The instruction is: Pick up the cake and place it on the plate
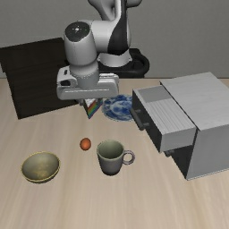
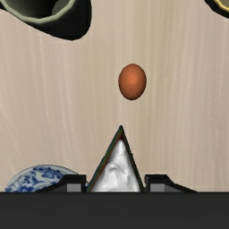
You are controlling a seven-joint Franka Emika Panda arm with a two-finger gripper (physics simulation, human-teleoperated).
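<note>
So, cake: the grey-white triangular cake wedge (image 2: 118, 159) sits right between the fingertips, with its long axis running straight out from the hand and its tip aimed at the small orange-brown ball (image 2: 132, 80).
Jaws: the gripper (image 2: 116, 183) is narrowed onto the wedge from both sides, and it looks like a proper hold to me.
Plate: the blue-and-white patterned plate (image 1: 117, 109) is just beside the gripper, roughly 3 o'clock from it in the exterior view. The part that shows is bare.
Next move: I'd guess a short hop toward 3 o'clock, then lower.
Bowl: the olive round bowl (image 1: 40, 167) is at about 7 o'clock and looks empty.
Mug: the grey-green mug (image 1: 111, 156) is at about 5 o'clock, with nothing visible inside.
</note>
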